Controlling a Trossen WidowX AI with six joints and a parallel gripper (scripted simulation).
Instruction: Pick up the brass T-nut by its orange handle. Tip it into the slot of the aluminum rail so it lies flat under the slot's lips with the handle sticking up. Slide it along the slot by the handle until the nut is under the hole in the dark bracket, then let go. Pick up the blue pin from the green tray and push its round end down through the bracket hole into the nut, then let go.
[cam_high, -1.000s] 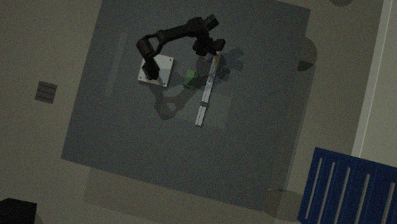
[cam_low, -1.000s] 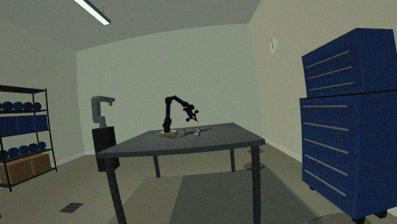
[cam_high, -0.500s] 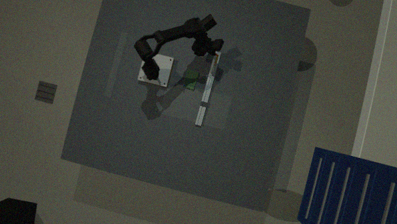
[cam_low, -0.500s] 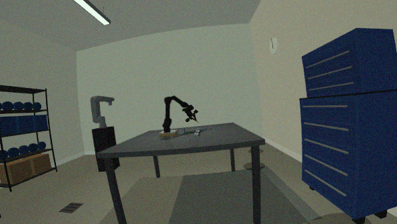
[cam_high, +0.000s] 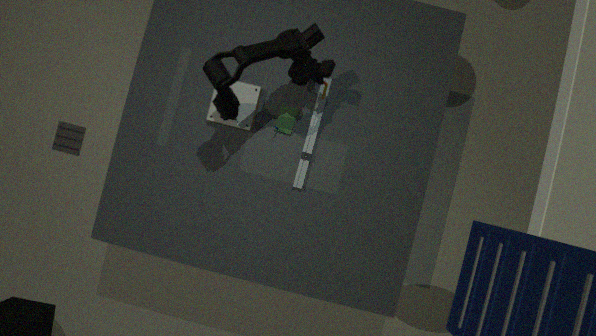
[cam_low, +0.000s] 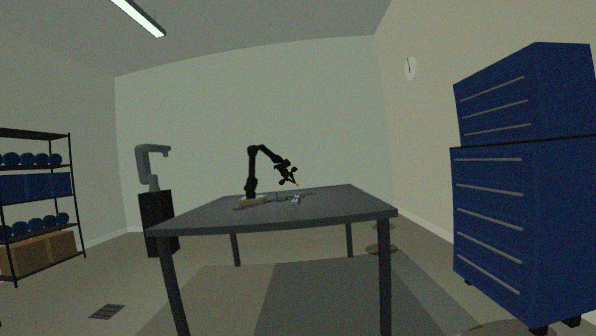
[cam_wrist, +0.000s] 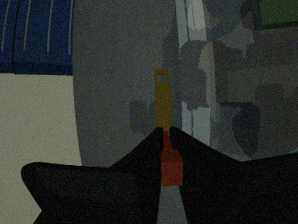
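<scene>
Table: carries the base plate, tray and rail, seen from the top
Base plate (cam_high: 253, 95) (cam_low: 259, 201): on the table (cam_high: 200, 205) (cam_low: 280, 217) (cam_wrist: 117, 60), toward 10 o'clock
Tray (cam_high: 286, 123) (cam_low: 283, 200) (cam_wrist: 281, 12): between base plate and rail
Pin (cam_low: 277, 195): at the tray's 8 o'clock side
Rail (cam_high: 313, 127) (cam_low: 296, 199) (cam_wrist: 202, 127): runs from 1 to 7 o'clock
Bracket (cam_high: 306, 156): on the rail, 5 o'clock from the tray
Handle (cam_high: 326, 85) (cam_low: 294, 180) (cam_wrist: 171, 171): between the end effector's (cam_high: 325, 79) (cam_low: 291, 178) (cam_wrist: 166, 129) fingers
T-nut (cam_high: 324, 93) (cam_low: 297, 185) (cam_wrist: 162, 97): at 12 o'clock from the fingertips, wrist view

The robot's arm (cam_high: 262, 50) (cam_low: 252, 172) bends up high, then leans down. Its gripper (cam_high: 326, 77) (cam_low: 296, 183) (cam_wrist: 165, 132) points down above the table, pinched shut on the orange handle.
</scene>
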